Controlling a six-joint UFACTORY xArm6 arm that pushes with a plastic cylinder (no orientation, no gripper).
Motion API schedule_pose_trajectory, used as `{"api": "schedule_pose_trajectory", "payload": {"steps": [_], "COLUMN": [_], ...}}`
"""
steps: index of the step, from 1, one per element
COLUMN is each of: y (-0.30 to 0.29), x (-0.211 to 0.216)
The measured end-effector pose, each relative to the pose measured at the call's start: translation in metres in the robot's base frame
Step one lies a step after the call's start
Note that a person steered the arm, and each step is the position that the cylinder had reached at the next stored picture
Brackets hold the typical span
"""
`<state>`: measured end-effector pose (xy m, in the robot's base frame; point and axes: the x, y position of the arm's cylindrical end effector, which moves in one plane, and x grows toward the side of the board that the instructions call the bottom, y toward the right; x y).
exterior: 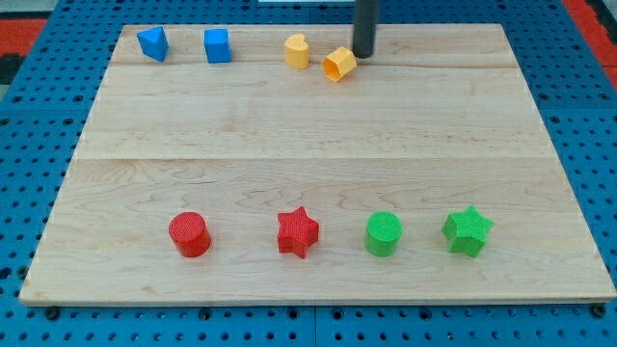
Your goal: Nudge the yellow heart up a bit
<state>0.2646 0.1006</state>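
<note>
The yellow heart (297, 50) sits near the view's top, a little left of centre on the wooden board (318, 145). A yellow hexagon (338, 65) lies just to its right and slightly lower. My tip (363, 55) is at the end of the dark rod, just right of the hexagon and close to it, near the board's top edge. The tip is about two block widths right of the heart, with the hexagon between them.
Two blue blocks stand at the top left: a triangular one (153, 43) and a cube-like one (218, 45). Along the lower part sit a red cylinder (189, 234), a red star (297, 231), a green cylinder (384, 233) and a green star (468, 230).
</note>
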Motion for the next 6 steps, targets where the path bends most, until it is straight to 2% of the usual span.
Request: {"api": "schedule_pose_trajectory", "payload": {"steps": [1,5,6], "y": [0.019,-0.099,-0.143], "x": [0.032,0.056,0.028]}}
